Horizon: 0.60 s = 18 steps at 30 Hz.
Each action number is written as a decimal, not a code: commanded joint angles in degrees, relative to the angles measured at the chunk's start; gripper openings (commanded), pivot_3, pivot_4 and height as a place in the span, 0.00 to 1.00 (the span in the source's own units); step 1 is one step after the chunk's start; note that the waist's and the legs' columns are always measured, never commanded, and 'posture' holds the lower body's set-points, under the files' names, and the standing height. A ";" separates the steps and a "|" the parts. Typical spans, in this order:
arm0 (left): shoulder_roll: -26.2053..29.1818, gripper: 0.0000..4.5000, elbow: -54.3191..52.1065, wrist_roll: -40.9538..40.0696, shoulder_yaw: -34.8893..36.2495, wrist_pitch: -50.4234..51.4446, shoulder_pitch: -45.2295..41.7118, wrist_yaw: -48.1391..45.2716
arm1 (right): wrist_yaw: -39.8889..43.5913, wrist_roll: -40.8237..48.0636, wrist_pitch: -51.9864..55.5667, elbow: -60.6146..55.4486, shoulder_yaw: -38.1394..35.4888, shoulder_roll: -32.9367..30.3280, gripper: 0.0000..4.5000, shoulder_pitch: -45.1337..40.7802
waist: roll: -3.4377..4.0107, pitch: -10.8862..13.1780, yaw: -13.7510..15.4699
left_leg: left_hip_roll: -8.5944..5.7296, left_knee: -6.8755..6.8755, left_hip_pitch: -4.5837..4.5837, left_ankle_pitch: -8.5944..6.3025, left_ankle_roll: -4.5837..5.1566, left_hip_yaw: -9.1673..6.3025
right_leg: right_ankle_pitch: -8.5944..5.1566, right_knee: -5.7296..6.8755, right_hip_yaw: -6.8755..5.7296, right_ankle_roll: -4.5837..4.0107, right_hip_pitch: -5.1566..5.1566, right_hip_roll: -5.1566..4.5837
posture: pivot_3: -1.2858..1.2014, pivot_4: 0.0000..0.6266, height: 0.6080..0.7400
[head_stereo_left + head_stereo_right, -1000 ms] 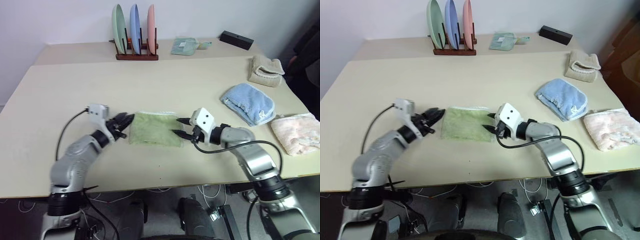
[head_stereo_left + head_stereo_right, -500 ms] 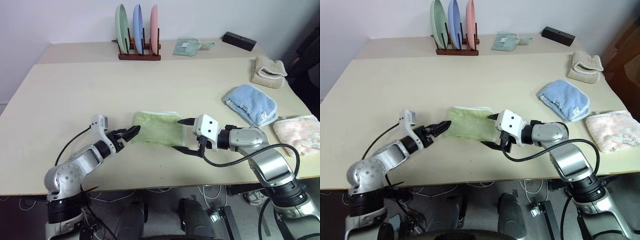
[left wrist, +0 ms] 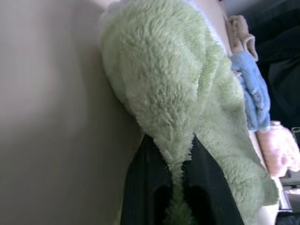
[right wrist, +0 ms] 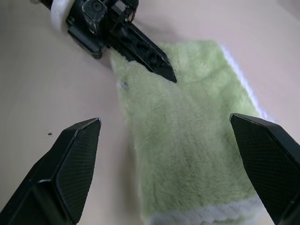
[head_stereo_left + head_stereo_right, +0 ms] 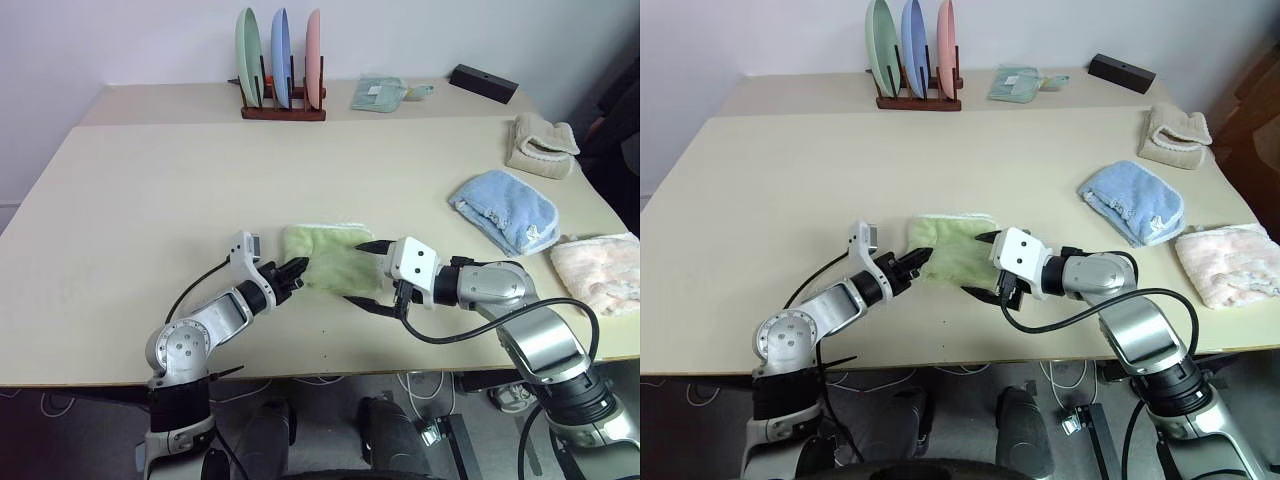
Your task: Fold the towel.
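The towel (image 5: 330, 257), a light green terry cloth with a deep, fluffy pile, lay folded into a rough rectangle on the smooth, matte beige table (image 5: 150, 190), directly between the two grippers. A narrow white scalloped edging ran along its far side and along the end nearest the right gripper. The left gripper (image 5: 296, 270), two slim black tapering fingers, was clenched on the towel's near left corner; in the left wrist view a thin ridge of pile (image 3: 174, 154) stood pinched between the two dark fingers, and the cloth bulged up in a soft hump just beyond them. The right gripper (image 5: 372, 277) sat just beside the towel's opposite end with its jaws spread wide and nothing between them; its broad black pads (image 4: 75, 159) carried a fine cross-hatched texture and framed the towel from either side without touching it. One pointed fingertip hung over the towel's right edge, the other stood off the near edge above the bare table. Well beyond the right gripper, further to its right, lay a crumpled light blue towel (image 5: 502, 208), a pale pink one (image 5: 600, 272) near the table's edge, and a folded beige one (image 5: 540, 145) farther back. Far ahead of both grippers, a dark wooden rack (image 5: 283, 110) held three thin plates upright on edge, green, blue and pink, with a small teal dustpan (image 5: 378, 92) and a flat black box (image 5: 484, 82) beside it.
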 commanded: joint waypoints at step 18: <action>10.49 0.00 22.15 6.19 34.43 -42.71 -16.29 21.11 | -0.23 0.53 -0.53 -1.40 -1.01 0.24 1.00 -1.24 | -0.17 0.07 0.28 | 0.01 -0.05 -0.04 -0.03 -0.09 -0.03 | 0.04 -0.09 -0.04 0.06 -0.04 0.02 | 0.52 0.24 1.00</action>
